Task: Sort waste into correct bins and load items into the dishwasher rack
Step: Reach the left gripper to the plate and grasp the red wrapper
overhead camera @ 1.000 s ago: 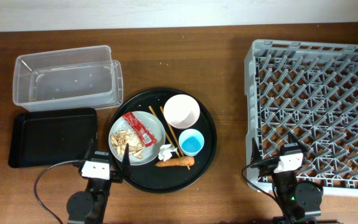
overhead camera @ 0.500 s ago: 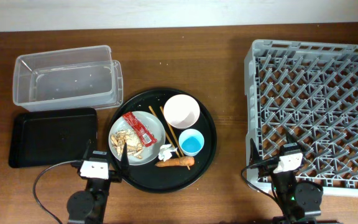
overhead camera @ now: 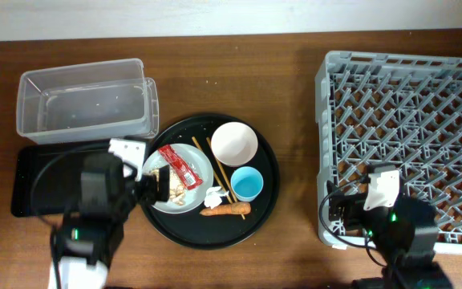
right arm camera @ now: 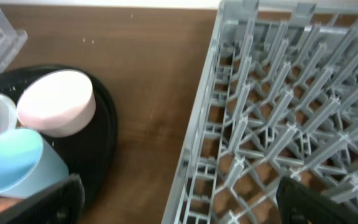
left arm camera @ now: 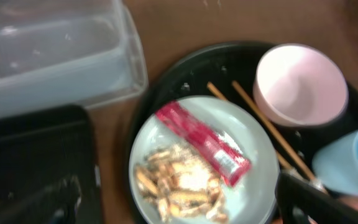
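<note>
left gripper (left arm camera: 185, 208) spread over plate (left arm camera: 253, 149) on round tray (left arm camera: 166, 81), right gripper (right arm camera: 188, 202) spread over rack (right arm camera: 278, 93) edge

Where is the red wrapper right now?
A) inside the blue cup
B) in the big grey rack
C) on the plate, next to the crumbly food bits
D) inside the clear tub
C: the red wrapper lies on the plate, right beside the food scraps.
</note>
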Controlling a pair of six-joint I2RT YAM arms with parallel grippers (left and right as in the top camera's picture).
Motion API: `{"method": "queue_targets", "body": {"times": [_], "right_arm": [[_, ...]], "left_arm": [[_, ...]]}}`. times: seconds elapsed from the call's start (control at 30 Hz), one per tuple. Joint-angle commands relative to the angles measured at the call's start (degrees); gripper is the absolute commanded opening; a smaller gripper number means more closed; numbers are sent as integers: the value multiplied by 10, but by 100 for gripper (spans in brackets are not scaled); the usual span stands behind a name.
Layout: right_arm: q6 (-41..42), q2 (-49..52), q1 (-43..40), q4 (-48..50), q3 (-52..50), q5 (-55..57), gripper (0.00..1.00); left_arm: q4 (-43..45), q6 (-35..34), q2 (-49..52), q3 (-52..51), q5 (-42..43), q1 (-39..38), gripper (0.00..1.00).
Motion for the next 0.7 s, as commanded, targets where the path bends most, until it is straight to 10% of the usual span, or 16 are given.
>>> {"method": "queue_targets", "body": {"times": [0.0, 0.23, 0.67], "right_arm": [[5, 104, -4, -84, 113, -3, 98], [4, 271, -4, -213, 231, -38, 98], [4, 285, -4, -237, 231, -38, 98]], "left_arm": [[-108, -4, 116, 131, 52, 2, 99], [-152, -4, 161, 195, 90, 2, 99], [-91, -150, 429, 195, 101, -8, 98]]}}
